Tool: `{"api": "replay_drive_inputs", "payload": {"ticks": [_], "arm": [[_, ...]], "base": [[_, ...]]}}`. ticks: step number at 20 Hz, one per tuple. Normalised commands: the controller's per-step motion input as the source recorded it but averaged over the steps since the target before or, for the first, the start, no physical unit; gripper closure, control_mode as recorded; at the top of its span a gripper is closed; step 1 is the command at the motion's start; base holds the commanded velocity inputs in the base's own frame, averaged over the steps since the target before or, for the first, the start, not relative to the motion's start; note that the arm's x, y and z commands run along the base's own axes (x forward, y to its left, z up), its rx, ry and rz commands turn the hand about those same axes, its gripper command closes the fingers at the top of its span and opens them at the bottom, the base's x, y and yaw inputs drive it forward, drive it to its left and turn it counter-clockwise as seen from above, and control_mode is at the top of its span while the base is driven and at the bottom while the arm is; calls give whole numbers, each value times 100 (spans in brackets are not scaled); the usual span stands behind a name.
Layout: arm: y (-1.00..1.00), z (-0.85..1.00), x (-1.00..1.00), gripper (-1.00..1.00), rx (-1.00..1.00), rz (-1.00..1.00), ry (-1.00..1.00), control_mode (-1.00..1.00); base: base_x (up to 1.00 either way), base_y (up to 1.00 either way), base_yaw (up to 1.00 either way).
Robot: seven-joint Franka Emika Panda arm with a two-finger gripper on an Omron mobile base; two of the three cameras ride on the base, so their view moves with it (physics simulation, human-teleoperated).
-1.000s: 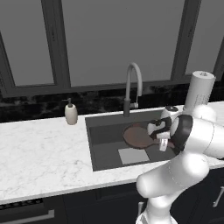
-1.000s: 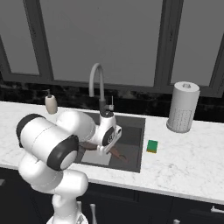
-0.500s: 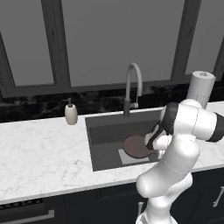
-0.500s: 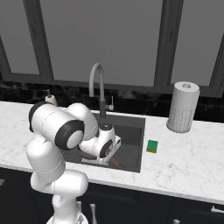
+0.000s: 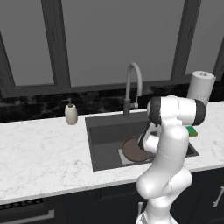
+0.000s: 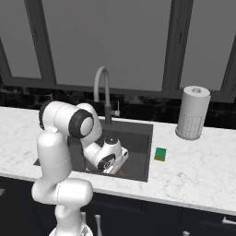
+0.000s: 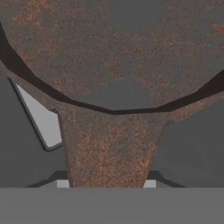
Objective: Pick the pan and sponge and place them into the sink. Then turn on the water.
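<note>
The pan [image 5: 133, 148] lies low inside the sink [image 5: 105, 127], over the pale drain plate [image 5: 124, 155] in front of the faucet [image 5: 132, 87], with the arm reaching down into the basin. It looks stiff and fairly heavy, its weight out in the round body, so the handle is the sensible place to hold it, close to the rim so it does not swing. The claw's fingers stand well apart, pinching the rusty brown handle, which runs up the middle of the hand view to the pan's rim. The sponge [image 6: 160, 153] rests on the bench just right of the sink; it is likely light and soft, easy to nip across its short sides.
</note>
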Motion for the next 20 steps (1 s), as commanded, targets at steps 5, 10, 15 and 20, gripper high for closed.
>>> {"api": "replay_drive_inputs", "payload": {"ticks": [5, 10, 15, 20], "arm": [[-30, -40, 25, 100, 0, 0, 0, -100], [-27, -39, 31, 100, 0, 0, 0, -100], [-28, -39, 23, 100, 0, 0, 0, -100], [-28, -25, 19, 100, 0, 0, -4, -100]], "base": [[0, 0, 0], [0, 0, 0], [0, 0, 0], [0, 0, 0]]}}
